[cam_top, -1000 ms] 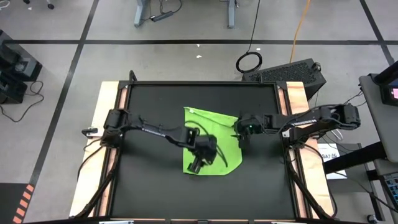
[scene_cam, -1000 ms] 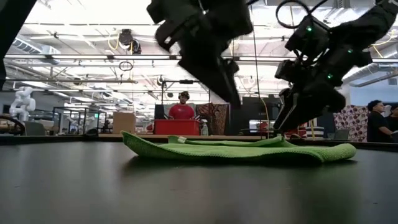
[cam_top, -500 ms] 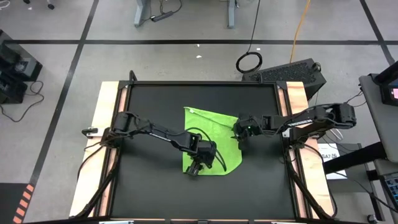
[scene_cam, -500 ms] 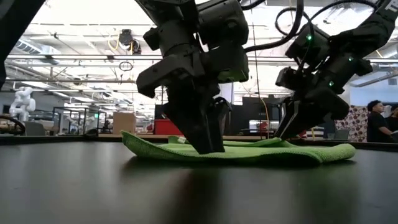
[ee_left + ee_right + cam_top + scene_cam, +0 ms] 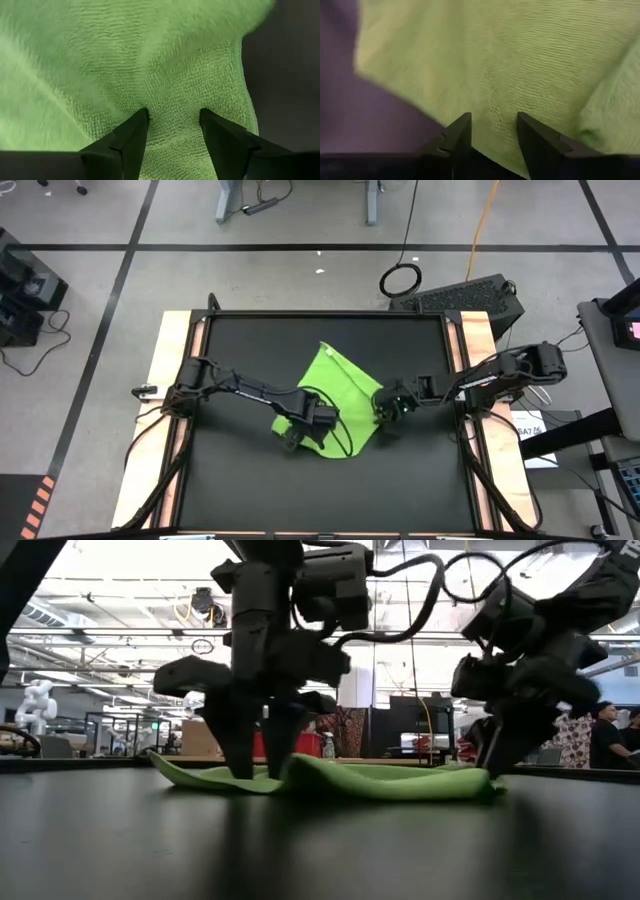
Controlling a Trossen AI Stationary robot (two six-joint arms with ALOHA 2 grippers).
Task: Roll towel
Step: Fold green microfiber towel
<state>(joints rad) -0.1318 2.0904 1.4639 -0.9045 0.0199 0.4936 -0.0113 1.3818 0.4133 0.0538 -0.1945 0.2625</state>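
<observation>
- High view shows the black table with the towel near its middle. A moment ago the towel lay square to the table edges; now it is turned like a diamond and has slid a bit toward the left arm's side.
- It is bunched and wavy now (not flat), so the pull seems to have dragged it, not rolled it. The rolling still has to start.
- Left gripper presses down on the towel's near-left edge. Its jaws stand apart, with cloth between them.
- Right gripper has come to the towel's right edge. Its jaws are apart but closing in on the cloth.
</observation>
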